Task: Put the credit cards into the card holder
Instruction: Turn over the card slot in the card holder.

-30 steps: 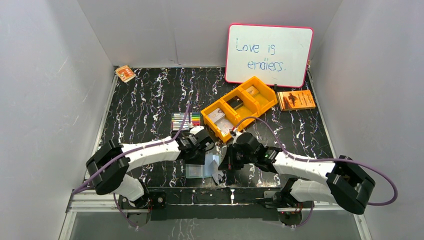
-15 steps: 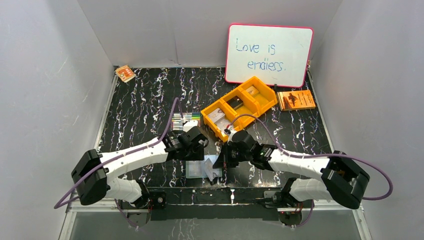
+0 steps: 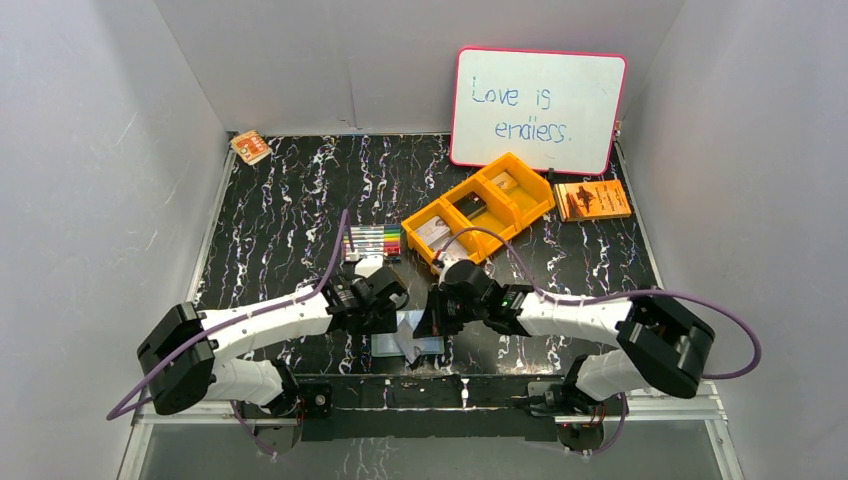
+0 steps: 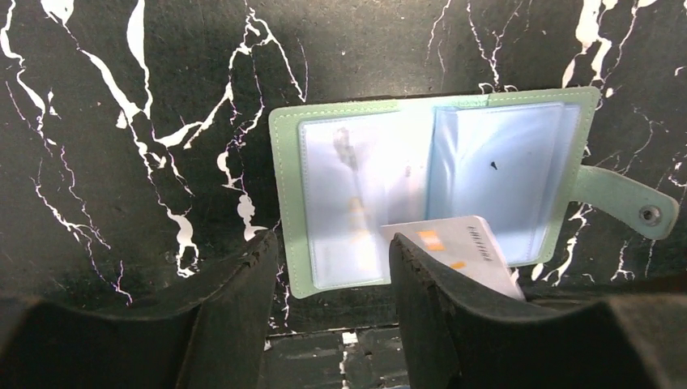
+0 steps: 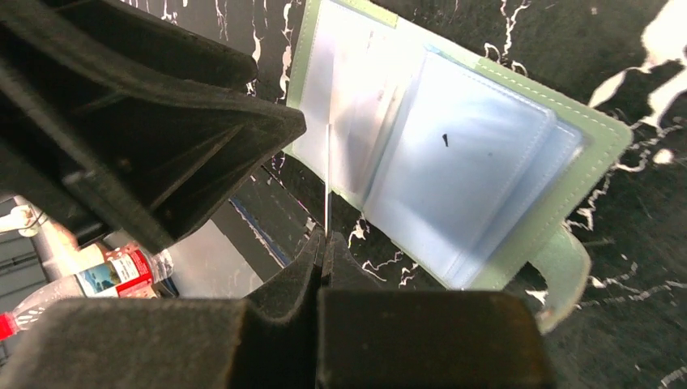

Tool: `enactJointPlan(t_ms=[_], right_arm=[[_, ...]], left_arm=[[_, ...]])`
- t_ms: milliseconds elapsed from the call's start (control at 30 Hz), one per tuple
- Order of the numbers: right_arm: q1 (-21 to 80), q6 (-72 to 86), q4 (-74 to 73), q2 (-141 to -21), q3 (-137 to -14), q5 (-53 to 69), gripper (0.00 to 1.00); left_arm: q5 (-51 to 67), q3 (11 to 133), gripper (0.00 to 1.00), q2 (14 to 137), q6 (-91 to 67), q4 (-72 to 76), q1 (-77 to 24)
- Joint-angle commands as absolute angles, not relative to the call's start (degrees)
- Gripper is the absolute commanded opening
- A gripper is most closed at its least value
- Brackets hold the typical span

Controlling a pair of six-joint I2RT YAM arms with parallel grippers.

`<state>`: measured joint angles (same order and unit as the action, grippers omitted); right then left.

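Open flat on the table (image 3: 290, 200) near its front edge, pockets up: card holder (image 4: 429, 194); 1 whitish credit card (image 4: 454, 243) tilted over 1 pocket, pinched in clenched right fingers (image 5: 421, 340). Parted and empty, left fingers (image 4: 235, 324) just above the holder's near edge.

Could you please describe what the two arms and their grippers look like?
The left arm and right arm have white tubular links and bulky black joints. A purple cable loops along each. The left gripper and right gripper have matte black wedge-shaped fingers.
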<state>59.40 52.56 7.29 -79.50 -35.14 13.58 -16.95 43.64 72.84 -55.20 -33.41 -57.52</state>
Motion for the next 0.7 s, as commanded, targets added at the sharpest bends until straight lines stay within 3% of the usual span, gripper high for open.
enactJointPlan(t_ms=[0, 133, 333, 667], right_arm=[[59.70, 53.22, 5.07, -71.97, -35.13, 8.56, 0.00], [59.60, 55.21, 5.53, -66.93, -31.77, 3.46, 0.00], [59.28, 55.94, 8.71, -70.36, -32.24, 3.50, 0.00], [59.41, 62.51, 22.57, -73.05, -25.71, -3.31, 0.00]], left_arm=[[-19.78, 41.11, 0.50, 71.12, -56.64, -33.94, -57.74], [-21.69, 40.62, 0.49, 69.41, -58.06, -34.96, -57.74], [-24.71, 39.91, 0.48, 66.75, -61.67, -38.11, -57.47], [-19.17, 36.11, 0.36, 63.36, -63.33, -36.47, -54.34]])
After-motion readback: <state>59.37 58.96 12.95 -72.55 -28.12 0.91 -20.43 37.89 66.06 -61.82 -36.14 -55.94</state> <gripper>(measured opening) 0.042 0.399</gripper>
